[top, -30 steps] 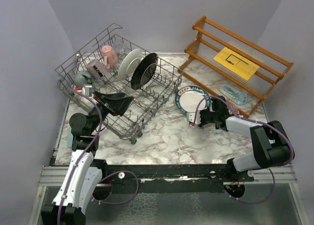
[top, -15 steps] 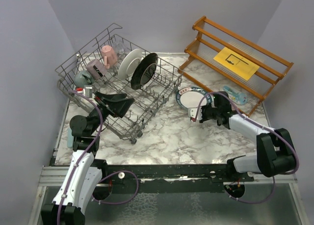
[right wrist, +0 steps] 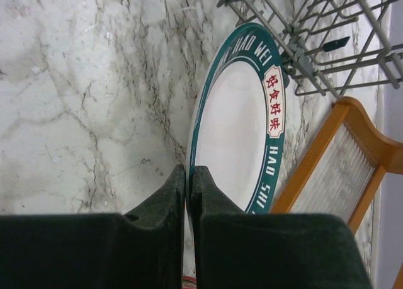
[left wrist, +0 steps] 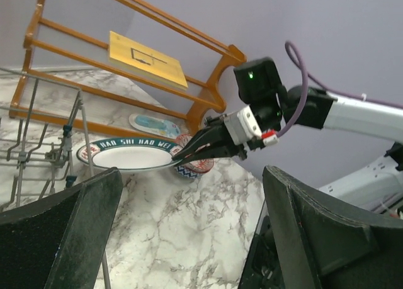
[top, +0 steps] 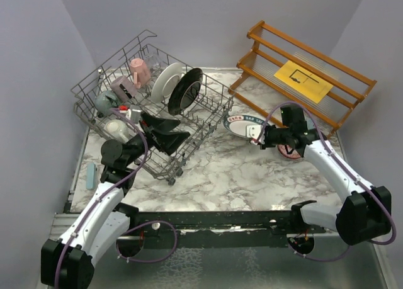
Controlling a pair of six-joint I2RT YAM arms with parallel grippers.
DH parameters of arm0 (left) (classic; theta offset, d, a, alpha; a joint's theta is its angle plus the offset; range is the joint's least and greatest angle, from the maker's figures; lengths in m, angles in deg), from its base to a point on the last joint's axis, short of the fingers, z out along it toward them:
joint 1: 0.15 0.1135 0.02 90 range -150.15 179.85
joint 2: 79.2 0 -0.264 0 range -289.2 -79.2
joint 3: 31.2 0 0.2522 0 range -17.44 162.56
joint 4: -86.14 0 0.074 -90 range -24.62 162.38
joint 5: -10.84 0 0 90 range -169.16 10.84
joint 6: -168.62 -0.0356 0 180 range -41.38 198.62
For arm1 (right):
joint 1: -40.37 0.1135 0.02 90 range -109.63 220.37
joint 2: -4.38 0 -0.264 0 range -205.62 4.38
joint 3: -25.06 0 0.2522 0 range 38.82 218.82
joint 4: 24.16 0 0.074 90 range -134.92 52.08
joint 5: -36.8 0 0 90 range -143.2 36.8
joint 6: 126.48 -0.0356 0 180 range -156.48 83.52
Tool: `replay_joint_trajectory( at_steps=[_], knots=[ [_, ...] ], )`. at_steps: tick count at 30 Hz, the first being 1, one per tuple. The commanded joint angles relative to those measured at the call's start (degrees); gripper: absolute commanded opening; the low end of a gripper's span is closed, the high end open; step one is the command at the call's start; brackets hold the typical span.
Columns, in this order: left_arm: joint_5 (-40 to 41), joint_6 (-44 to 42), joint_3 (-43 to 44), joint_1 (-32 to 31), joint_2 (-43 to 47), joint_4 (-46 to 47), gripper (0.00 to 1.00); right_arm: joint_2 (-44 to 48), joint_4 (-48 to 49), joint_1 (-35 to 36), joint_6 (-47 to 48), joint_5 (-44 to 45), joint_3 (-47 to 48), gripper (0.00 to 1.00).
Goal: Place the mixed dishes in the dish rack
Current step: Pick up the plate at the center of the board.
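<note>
A: From above, the dish rack [top: 217, 109] is seen at the far left of the marble table [top: 220, 169]. A pink mug [top: 138, 70], a white plate [top: 165, 81] and a black-rimmed plate [top: 186, 89] are stood among its tines.

B: And the left gripper [top: 176, 131] is held over the rack's near right part, its jaws spread wide.

A: To the right, the teal-rimmed plate [top: 239, 122] is pinched at its near rim by the right gripper [top: 255, 135]. The plate is placed just beside the rack's right corner, in front of the wooden shelf [top: 302, 81].

B: Bare marble is left open between the rack and the right arm, out toward the near edge.

A: Left wrist view now: the plate is shown nearly level, with the right fingers pressed together on its edge. A patterned bowl [left wrist: 196, 167] is seen just behind and below them.

B: Whether the plate's far rim is touching the table cannot be told.

A: Right wrist view: the rim is gripped between both pads. The dish rack [right wrist: 301, 62] is seen by its corner wires near the plate's far edge, and the shelf's foot is close on the right.
</note>
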Motion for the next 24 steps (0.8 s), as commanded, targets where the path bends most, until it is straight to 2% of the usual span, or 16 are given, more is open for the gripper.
replay_joint_trajectory(
  at_steps=[1, 8, 13, 20, 24],
  knots=[
    [-2.64, -10.01, 3.39, -4.35, -2.22, 3.2, 0.95, 1.73, -11.99, -0.42, 0.01, -7.21, 7.37, 0.01],
    [-5.47, -26.44, 4.16, -11.62, -5.99, 2.91, 0.95, 1.51, -26.96, -0.39, 2.35, -15.23, 13.43, 0.01],
    [-7.95, -42.81, 2.98, -18.51, -7.58, 3.51, 0.95, 0.51, -34.98, -0.39, 5.84, -17.86, 14.61, 0.01],
    [-6.41, -64.41, 6.41, -28.38, -12.16, -7.6, 0.99, 0.98, -42.19, -0.37, 10.33, -21.93, 15.81, 0.01],
    [-4.5, -73.43, 11.94, -31.73, -17.18, -19.22, 0.99, 0.94, -45.01, -0.31, 12.75, -24.12, 16.27, 0.01]
  ],
)
